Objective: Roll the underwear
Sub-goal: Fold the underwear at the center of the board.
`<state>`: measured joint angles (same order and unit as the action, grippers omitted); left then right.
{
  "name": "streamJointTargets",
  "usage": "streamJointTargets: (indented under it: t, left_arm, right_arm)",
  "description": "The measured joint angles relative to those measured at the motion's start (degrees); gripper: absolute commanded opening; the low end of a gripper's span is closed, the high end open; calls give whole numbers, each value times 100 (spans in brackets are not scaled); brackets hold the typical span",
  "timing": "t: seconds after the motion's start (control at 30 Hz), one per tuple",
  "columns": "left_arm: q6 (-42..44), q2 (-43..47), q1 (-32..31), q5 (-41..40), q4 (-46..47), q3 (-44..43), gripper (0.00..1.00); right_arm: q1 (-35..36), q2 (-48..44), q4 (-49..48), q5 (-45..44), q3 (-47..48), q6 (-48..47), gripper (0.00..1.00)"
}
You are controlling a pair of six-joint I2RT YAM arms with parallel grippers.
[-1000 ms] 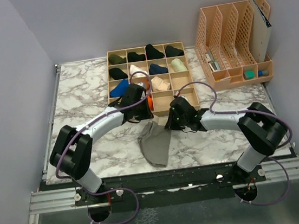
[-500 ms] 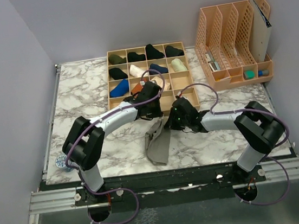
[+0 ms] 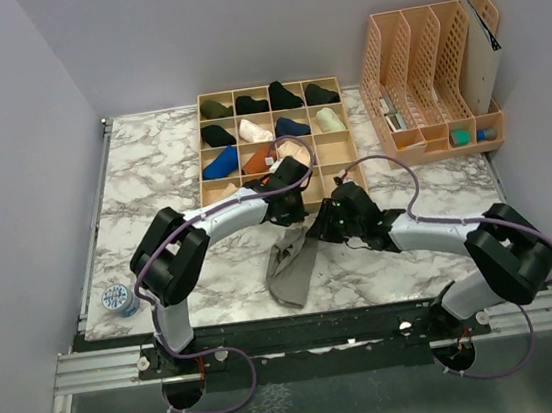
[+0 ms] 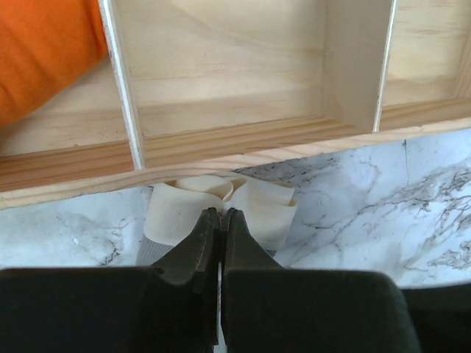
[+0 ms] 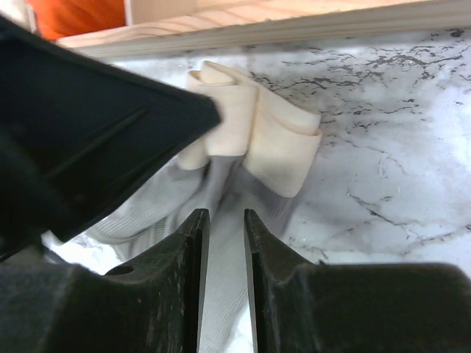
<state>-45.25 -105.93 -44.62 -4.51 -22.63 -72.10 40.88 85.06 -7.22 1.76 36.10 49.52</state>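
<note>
We see the underwear (image 3: 290, 268), grey cloth with a cream band (image 5: 283, 151), lying on the desk (image 3: 152, 181) just in front of the near rim of the wooden tray (image 4: 309, 136). The band end is bunched into loose upright folds almost touching that rim. The grey body trails away from the tray in a narrow, rumpled strip.

We judge it light, limp and thin. It will sag and unfold wherever it is not pinned, and it should slide easily on the smooth marble. The band is the thicker, springier part, so it looks like the best hold for starting a roll. A second hold is needed on the grey body, away from the tray, to keep the strip taut and flat.

The left gripper (image 4: 221, 220) is clenched tight, with its tips at the edge of the band on the side away from the tray. It seems to pinch a thin fold there, though the close view does not show the cloth between the tips plainly.

The right gripper (image 5: 222, 235) hovers just beside it, over the grey cloth and a little further from the tray. Its fingers are parted by a narrow gap and grasp nothing.

Behind them, several tray cells hold rolled cloths (image 3: 243, 105).
</note>
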Motion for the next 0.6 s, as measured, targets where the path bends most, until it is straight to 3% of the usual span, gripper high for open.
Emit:
streamJointTargets:
  t: [0.27, 0.53, 0.6]
  left_arm:
    - [-199, -181, -131, -133, -24, -184, 0]
    - [-605, -468, -358, -358, -42, -345, 9]
    - [-723, -527, -420, -439, -42, -367, 18]
  right_arm:
    - [4, -1008, 612, -444, -341, 267, 27]
    - [2, -2601, 1521, -1204, -1167, 603, 27]
    - [2, -2835, 1613, -1298, -1180, 601, 27]
